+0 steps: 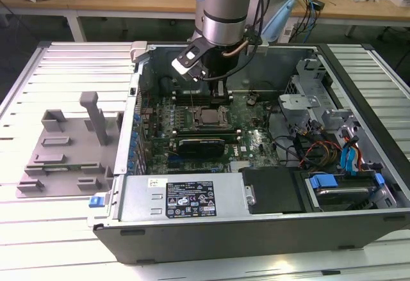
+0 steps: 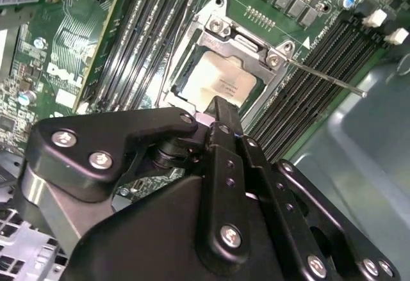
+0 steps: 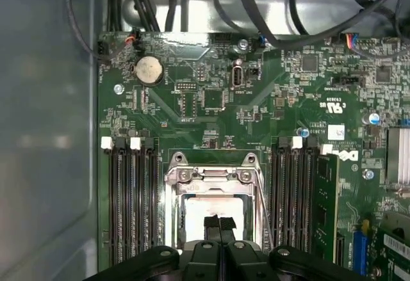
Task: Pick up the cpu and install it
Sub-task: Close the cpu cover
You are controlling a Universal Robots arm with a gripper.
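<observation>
- One cpu (image 3: 192, 220) is the whole job, and I see it lying flat inside the socket (image 3: 214, 177) with its pale silvery top up.
- The socket sits mid-board (image 3: 192, 111), between the two banks of memory slots (image 3: 128, 204).
- In the second wrist view the cpu (image 2: 218, 79) fills the socket's opening squarely. I can make out no corner riding up.
- Pick-up and drop-in look done to me, judging from how the cpu lies.
- What is left is my guess. A thin wire lever (image 2: 323, 77) sticks out from the socket's side across the memory slots, so I take it the clamp is not yet locked down. I cannot be sure from these angles.
- The gripper (image 3: 218, 224) has its fingers drawn together, with a hairline gap at most between the tips. Nothing is caught between them.
- Those tips stand at the edge of the cpu. In the second wrist view the gripper (image 2: 218, 105) points at the cpu's near edge.
- Whether the tips press on the metal top or hang just clear of it, I cannot tell.
- From the exterior view the gripper (image 1: 216, 92) hangs straight down inside the case (image 1: 256, 230), closer to the far wall than to the near one. The cpu (image 1: 208, 118) is directly beneath it.
</observation>
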